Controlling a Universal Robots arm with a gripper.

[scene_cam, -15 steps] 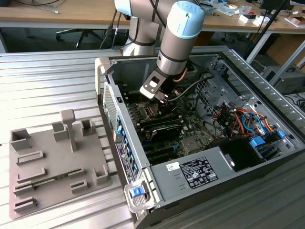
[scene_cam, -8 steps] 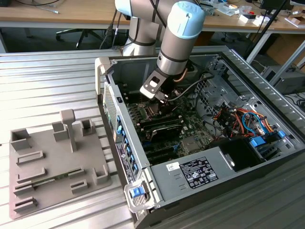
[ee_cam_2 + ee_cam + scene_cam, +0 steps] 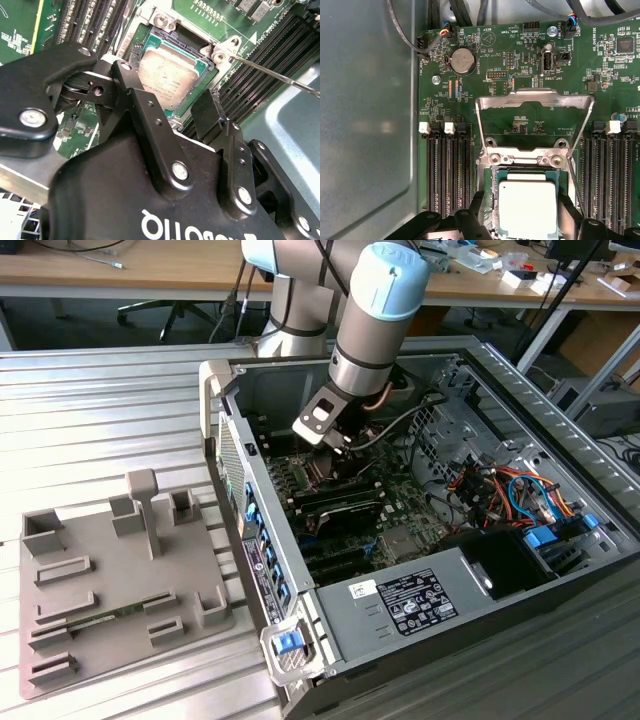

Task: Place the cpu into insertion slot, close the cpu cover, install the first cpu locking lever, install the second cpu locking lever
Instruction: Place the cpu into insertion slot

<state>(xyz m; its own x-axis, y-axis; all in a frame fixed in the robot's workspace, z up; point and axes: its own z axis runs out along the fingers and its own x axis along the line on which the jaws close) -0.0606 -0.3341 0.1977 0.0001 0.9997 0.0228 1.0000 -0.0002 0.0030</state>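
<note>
Hovering just over the chip [image 3: 167,82], gripper [image 3: 165,95] has fingers [image 3: 127,82] spread, one each side of it, holding nothing. Chip lies flat in the socket [image 3: 488,200], between the fingers. Past the socket, cover [image 3: 535,96] stands flipped up on its hinge. Memory slots [image 3: 447,170] flank both sides; green board [image 3: 520,50] runs on beyond, inside the computer case [image 3: 250,510].
</note>
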